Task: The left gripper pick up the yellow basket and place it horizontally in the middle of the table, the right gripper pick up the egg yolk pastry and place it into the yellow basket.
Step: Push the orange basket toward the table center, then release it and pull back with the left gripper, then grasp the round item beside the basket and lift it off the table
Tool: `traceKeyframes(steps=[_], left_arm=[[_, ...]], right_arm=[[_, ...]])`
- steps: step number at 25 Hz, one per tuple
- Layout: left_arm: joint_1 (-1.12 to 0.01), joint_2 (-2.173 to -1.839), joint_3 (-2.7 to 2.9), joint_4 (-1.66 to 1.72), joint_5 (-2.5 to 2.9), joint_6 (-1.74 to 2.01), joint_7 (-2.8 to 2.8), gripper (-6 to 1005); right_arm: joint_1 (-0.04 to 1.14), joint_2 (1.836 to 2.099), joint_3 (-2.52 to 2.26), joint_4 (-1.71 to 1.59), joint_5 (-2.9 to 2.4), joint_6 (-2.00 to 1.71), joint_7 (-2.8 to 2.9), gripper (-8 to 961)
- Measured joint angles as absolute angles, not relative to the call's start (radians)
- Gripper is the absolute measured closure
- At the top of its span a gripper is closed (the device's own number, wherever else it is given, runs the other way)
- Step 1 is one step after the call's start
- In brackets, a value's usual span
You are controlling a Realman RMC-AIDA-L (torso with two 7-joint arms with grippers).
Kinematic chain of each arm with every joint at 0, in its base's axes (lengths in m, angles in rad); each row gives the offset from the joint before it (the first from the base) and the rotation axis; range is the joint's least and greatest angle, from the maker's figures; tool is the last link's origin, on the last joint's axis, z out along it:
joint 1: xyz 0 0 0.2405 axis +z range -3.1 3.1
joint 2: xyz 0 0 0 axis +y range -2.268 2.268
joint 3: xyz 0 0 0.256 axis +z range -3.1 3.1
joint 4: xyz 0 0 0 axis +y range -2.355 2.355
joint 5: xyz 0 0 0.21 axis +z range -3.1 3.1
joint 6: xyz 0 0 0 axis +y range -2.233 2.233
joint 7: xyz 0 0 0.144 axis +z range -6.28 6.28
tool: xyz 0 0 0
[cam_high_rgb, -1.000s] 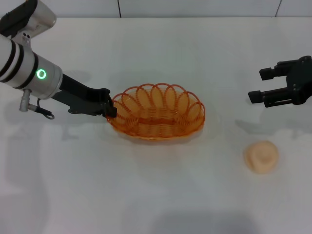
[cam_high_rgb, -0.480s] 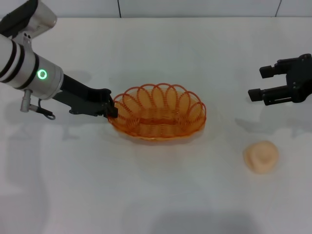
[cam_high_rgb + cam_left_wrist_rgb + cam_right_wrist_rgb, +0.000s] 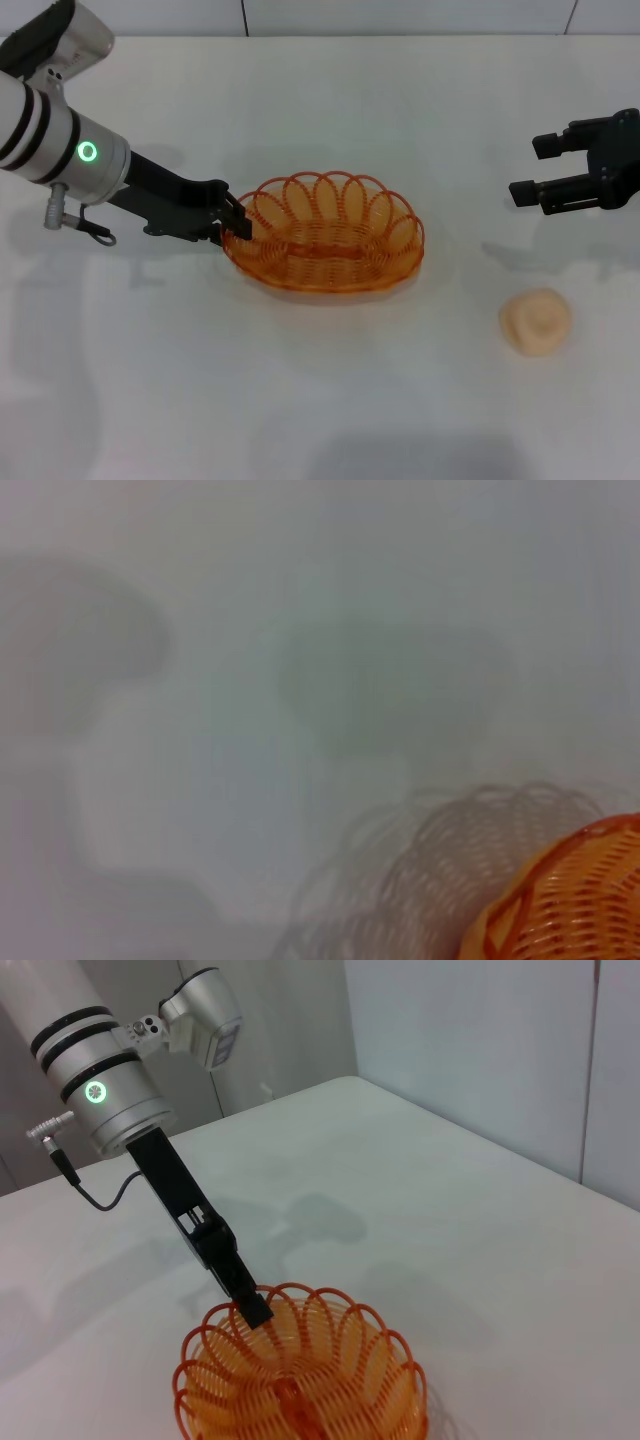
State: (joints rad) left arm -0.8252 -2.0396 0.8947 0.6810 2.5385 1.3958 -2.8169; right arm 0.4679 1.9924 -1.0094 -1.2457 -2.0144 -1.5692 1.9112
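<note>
The yellow basket (image 3: 325, 238) sits at the middle of the white table (image 3: 320, 400), long side across. My left gripper (image 3: 236, 220) is opening on the rim at the basket's left end; the right wrist view shows a finger (image 3: 248, 1302) over the basket's (image 3: 300, 1385) looped rim. A corner of the basket (image 3: 570, 900) shows in the left wrist view. The egg yolk pastry (image 3: 535, 320) lies on the table to the right. My right gripper (image 3: 535, 170) hovers open behind and above the pastry, holding nothing.
The left arm's white segment with the green ring light (image 3: 86, 152) reaches in from the far left. A wall (image 3: 400, 15) runs along the back edge of the table. Bare tabletop lies between basket and pastry.
The left gripper and the basket have shifted slightly right and down, the basket settling lower toward the table. The right gripper has barely moved and the pastry has not.
</note>
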Motion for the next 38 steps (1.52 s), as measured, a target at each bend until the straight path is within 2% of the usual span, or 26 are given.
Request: traceKeyframes(steps=[6,16,22,30,38], left_arm=[[-0.822,-2.037,0.893,0.681,2.53,1.396,-2.817,649],[-0.808,-2.022,0.858,0.691,2.461,1.396,-2.761,188],[-0.786,-2.006,0.808,0.715,2.441,1.41,-2.726,142],[-0.636,-1.993,0.755,0.932,2.151,1.406,-2.477,108],[-0.582,-1.949,0.667,0.944,1.894,1.465,-2.182,112]], right_arm=[[0.468,1.993,-1.009,-1.247,-2.014,-1.569,1.911,203],[0.462,1.996,-0.991,-1.258,-2.015,-1.575,1.911,203],[0.461,1.998,-0.986,-1.259,-2.012,-1.573,1.913,202],[0.46,2.007,-0.986,-1.26,-2.011,-1.565,1.915,202],[0.459,2.009,-0.988,-1.259,-2.011,-1.561,1.919,204]])
